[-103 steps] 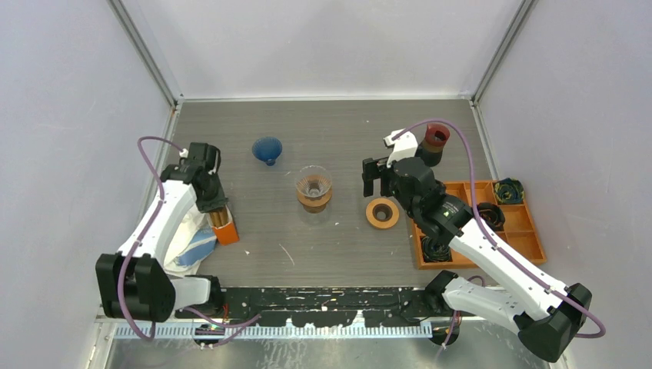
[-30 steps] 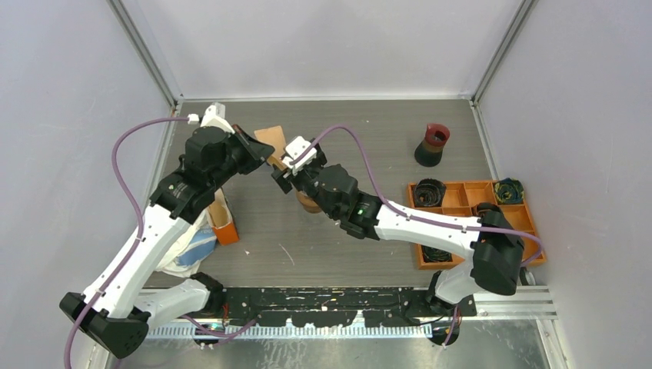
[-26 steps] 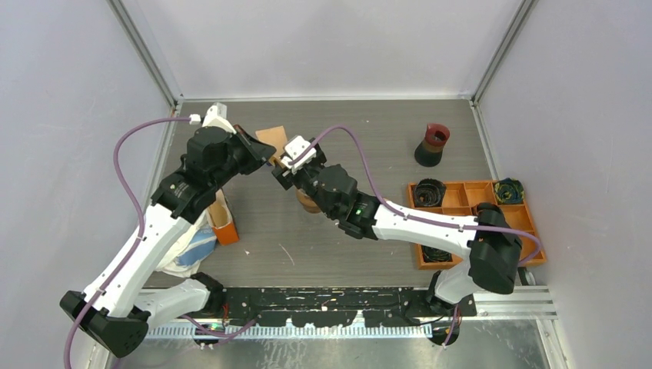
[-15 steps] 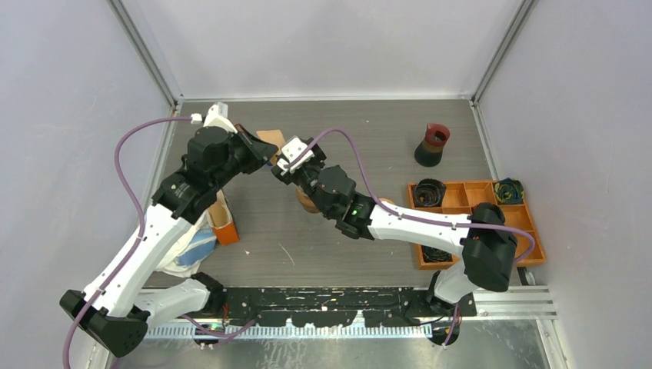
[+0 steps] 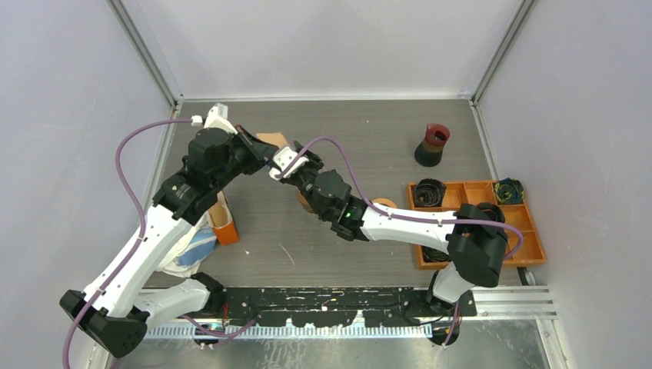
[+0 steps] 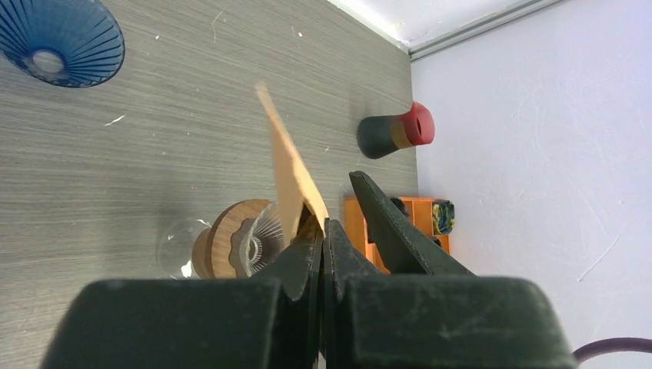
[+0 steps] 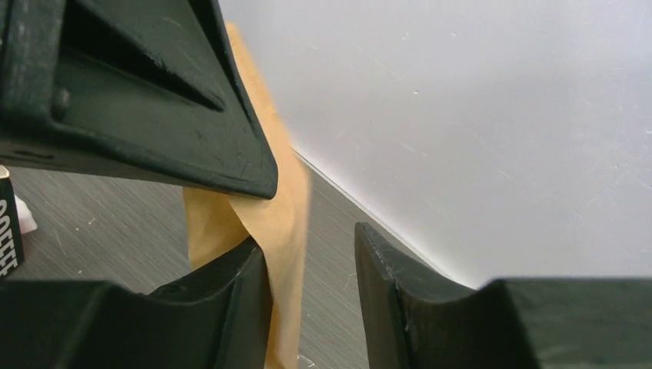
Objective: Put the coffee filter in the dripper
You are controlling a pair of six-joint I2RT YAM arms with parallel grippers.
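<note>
Now, left jaws: pinched shut on the coffee filter (image 6: 286,163), held up off the bench (image 6: 115,169), likely for a handover.
Right jaws: spread, filter edge between them, not yet closed.
Dripper (image 6: 231,244): on the bench below, no filter inside.

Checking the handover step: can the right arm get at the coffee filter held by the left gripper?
Probably yes. The right gripper is open, with the free edge of the coffee filter at its gap. The left gripper pinches the paper close by, so room is tight.
</note>
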